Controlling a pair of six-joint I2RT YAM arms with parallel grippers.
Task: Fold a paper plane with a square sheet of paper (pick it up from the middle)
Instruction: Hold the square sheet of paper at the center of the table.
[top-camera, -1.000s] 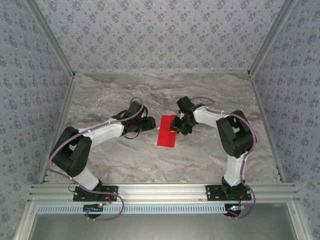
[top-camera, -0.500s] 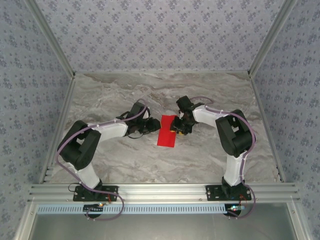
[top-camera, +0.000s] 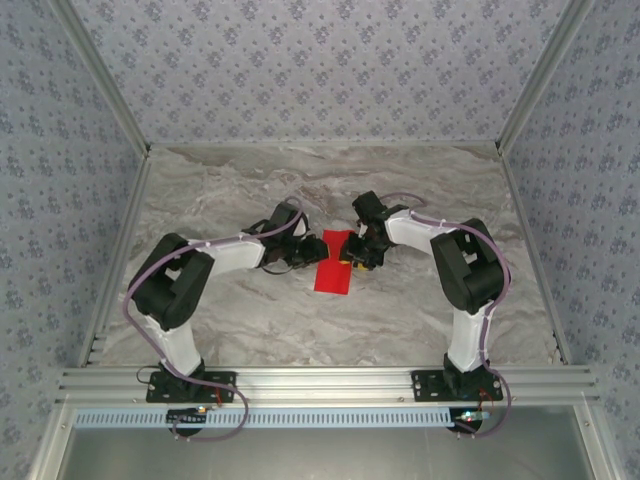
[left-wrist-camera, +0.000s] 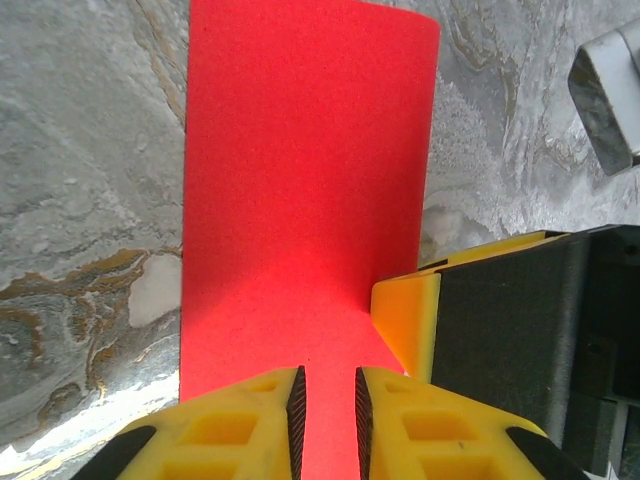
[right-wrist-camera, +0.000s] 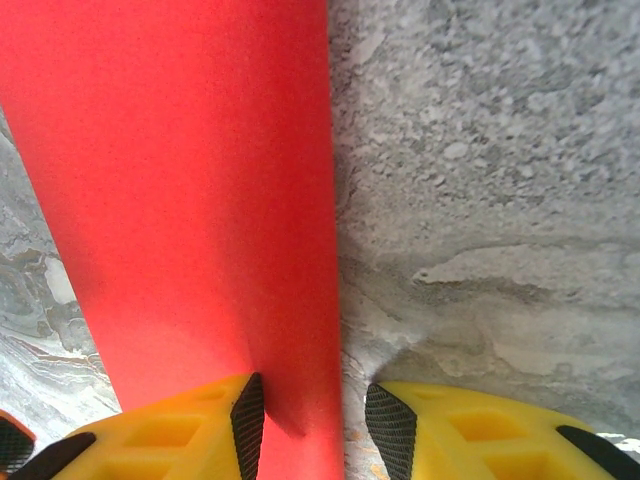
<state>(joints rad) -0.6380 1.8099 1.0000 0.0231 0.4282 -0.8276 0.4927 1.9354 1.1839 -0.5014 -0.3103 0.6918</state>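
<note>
I am bringing my left gripper (left-wrist-camera: 327, 412) in from the left side of the counter (top-camera: 230, 180) and narrowing it. A second ago it was hanging wide, apart from the square sheet of paper (top-camera: 334, 268); now only a slit is showing, with red in it (clamped or not, I cannot tell). The sheet, a rectangle, is lying mid-counter. My right gripper (right-wrist-camera: 305, 420) is staying half open over the sheet's right edge, so I am judging a two-sided hold for the next crease is forming.
</note>
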